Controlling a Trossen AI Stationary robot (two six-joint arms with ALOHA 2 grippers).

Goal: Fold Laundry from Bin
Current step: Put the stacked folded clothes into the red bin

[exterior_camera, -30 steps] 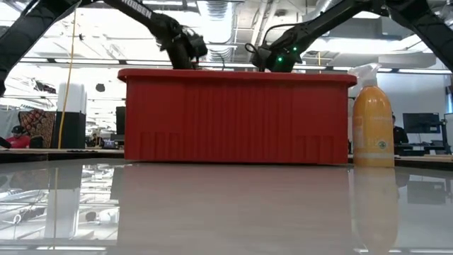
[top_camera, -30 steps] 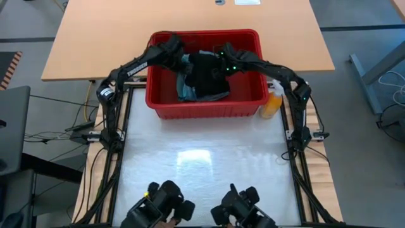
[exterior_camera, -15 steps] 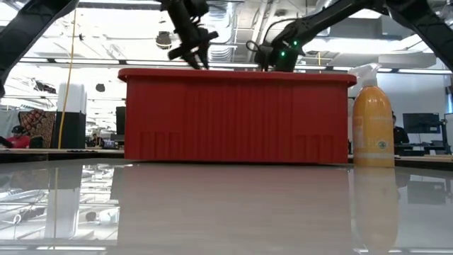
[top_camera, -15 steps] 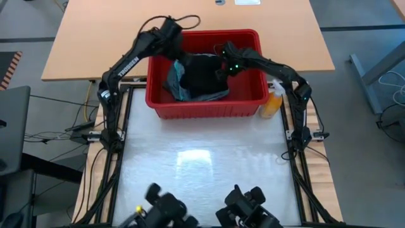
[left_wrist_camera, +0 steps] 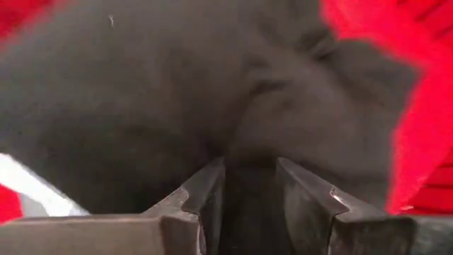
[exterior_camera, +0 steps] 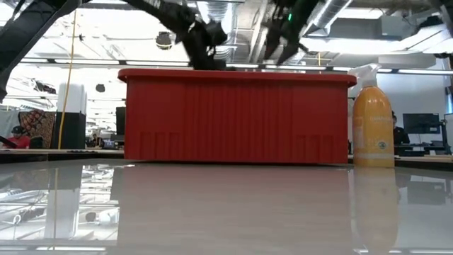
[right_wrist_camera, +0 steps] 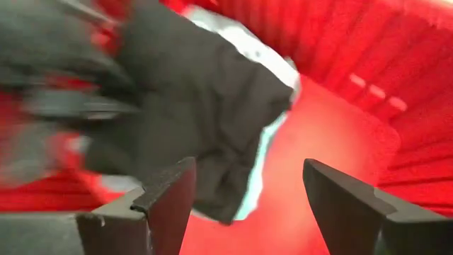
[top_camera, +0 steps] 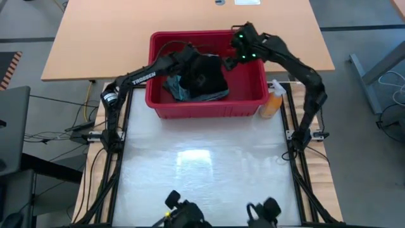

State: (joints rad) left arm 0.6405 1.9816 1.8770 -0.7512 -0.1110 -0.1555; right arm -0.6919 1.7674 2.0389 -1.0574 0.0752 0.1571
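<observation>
Black garment [top_camera: 205, 76] in red bin [top_camera: 253, 104]: soft, light, floppy; pinch bunched fold at top. Left gripper [left_wrist_camera: 249, 185] part-open, fabric between fingers, grip unconfirmed. Right gripper [right_wrist_camera: 244, 188] part-open, empty.

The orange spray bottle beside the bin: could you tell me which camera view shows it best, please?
The low view: the orange spray bottle stands upright in full profile, trigger head included, right of the red bin. The high view shows its body and spray head from above beside the bin's corner. Neither wrist view shows it.
</observation>
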